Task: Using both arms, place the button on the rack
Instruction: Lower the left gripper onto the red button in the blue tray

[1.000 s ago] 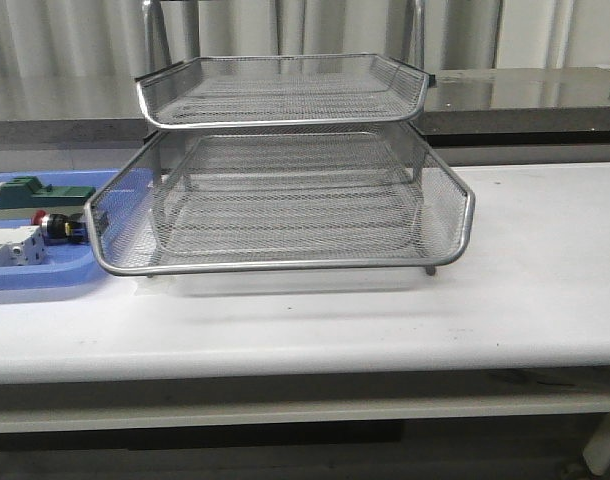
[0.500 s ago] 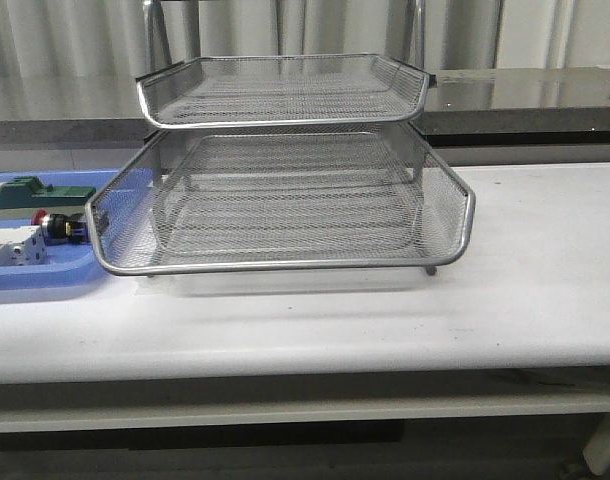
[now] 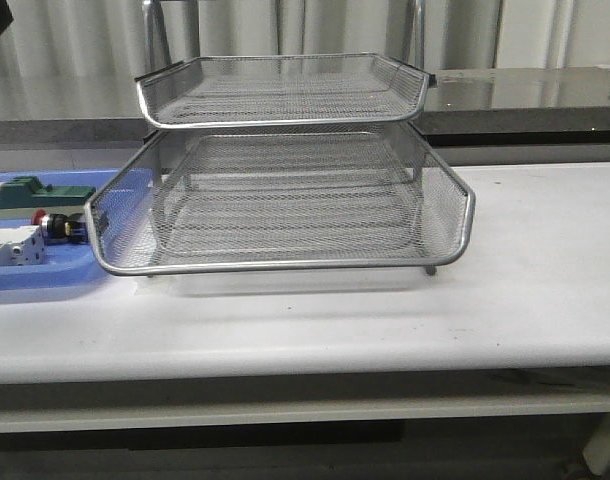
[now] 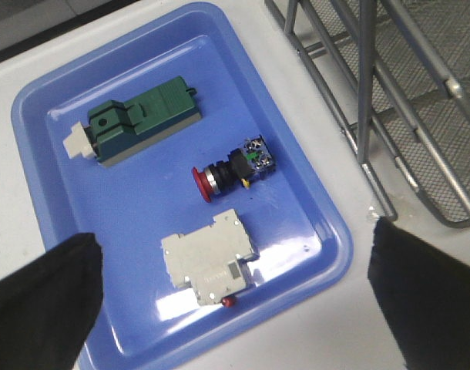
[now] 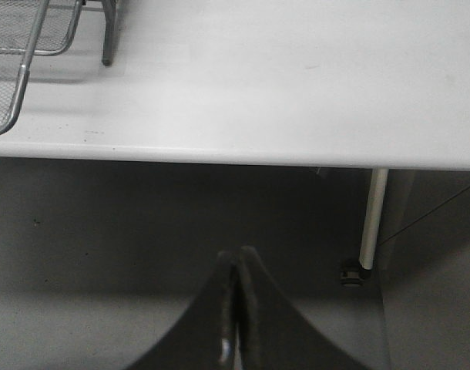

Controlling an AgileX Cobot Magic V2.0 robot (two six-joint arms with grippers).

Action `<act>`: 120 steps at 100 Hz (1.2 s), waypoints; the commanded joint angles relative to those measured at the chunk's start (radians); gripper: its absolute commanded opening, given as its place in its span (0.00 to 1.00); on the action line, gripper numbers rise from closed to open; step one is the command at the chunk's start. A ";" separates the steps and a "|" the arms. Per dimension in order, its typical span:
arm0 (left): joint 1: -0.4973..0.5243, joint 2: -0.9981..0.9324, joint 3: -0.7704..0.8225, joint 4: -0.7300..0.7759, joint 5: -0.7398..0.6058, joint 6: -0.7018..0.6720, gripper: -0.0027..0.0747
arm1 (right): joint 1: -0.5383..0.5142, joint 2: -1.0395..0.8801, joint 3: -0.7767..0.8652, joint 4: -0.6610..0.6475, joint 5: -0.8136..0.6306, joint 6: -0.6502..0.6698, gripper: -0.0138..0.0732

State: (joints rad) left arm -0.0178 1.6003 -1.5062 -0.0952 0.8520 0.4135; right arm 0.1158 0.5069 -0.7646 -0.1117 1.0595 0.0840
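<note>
The button (image 4: pixel 233 168) lies on its side in the blue tray (image 4: pixel 312 193), red head pointing away from the rack, with its black body and the green and yellow bits at the end nearer the rack. It sits between a green block (image 4: pixel 139 123) and a white block (image 4: pixel 209 267), apart from both. From the front, the button (image 3: pixel 55 226) shows as a small dark thing with a red spot, just left of the rack's lower front corner.

The rack (image 3: pixel 285 190) stands in the middle of the white tabletop (image 3: pixel 525 290), its wire-mesh tiers bare, the tray (image 3: pixel 45 280) just beside it on the left. In the left wrist view the rack's rods and mesh (image 4: pixel 389 100) run close along the tray's edge.

The left tool (image 4: pixel 235 301) hangs above the tray with its two dark fingers (image 4: pixel 42 308) spread wide apart, gripping nothing; the button lies below, in the span between them.

The right tool (image 5: pixel 236 308) hangs off the front edge of the tabletop (image 5: pixel 297 85), its fingers pressed together with nothing between them, a rack corner (image 5: pixel 19 46) well off to one side.
</note>
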 commanded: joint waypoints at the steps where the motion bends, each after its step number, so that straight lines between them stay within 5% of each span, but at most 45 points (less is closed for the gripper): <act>1: -0.006 0.031 -0.087 -0.019 -0.029 0.100 0.89 | 0.002 0.004 -0.033 -0.017 -0.054 -0.004 0.08; 47: -0.006 0.427 -0.482 -0.019 0.190 0.389 0.89 | 0.002 0.004 -0.033 -0.017 -0.054 -0.004 0.08; 120: -0.020 0.643 -0.555 0.042 0.116 0.530 0.89 | 0.002 0.004 -0.033 -0.017 -0.054 -0.004 0.08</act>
State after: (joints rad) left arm -0.0321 2.2972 -2.0279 -0.0524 1.0151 0.9338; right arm 0.1158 0.5053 -0.7646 -0.1124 1.0595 0.0840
